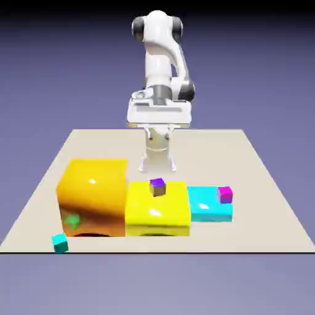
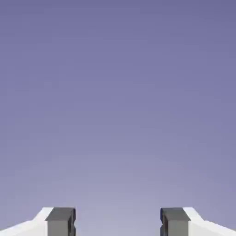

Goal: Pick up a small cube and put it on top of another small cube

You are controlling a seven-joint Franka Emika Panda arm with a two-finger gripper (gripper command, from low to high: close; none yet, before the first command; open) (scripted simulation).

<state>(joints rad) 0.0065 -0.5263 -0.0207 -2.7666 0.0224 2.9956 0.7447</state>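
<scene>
A white robot arm [image 1: 158, 58] is reaching out above a pale tabletop [image 1: 258, 221], its two-finger gripper [image 2: 118, 222] spreading wide with nothing between the fingertips. The hand view is showing only blue-violet backdrop beyond them, suggesting that the hand is pointing outward rather than down at the work.

The small teal cube [image 1: 60, 243] is sitting at the table's near edge, toward the exterior view's left, just in front of the big orange block [image 1: 93, 197]. A purple-topped cube [image 1: 158, 187] is resting on the yellow block [image 1: 158, 212], and a magenta cube [image 1: 225, 195] is perching on the cyan block [image 1: 206, 208] at its right side in the exterior view. No small cube is standing on another; the stacking is apparently still to begin.

The teal cube's place at the brink is posing the likeliest trouble: a finger landing off-center could be nudging it over the edge. The tall orange block is crowding the approach, and a low sweep could be clipping it before the fingers reach the cube. With the hand camera missing the cube entirely, a poorly judged turn downward could be leaving the grip askew. The raised small cubes are risking a tumble if brushed, and a hasty release could be toppling the finished stack.
</scene>
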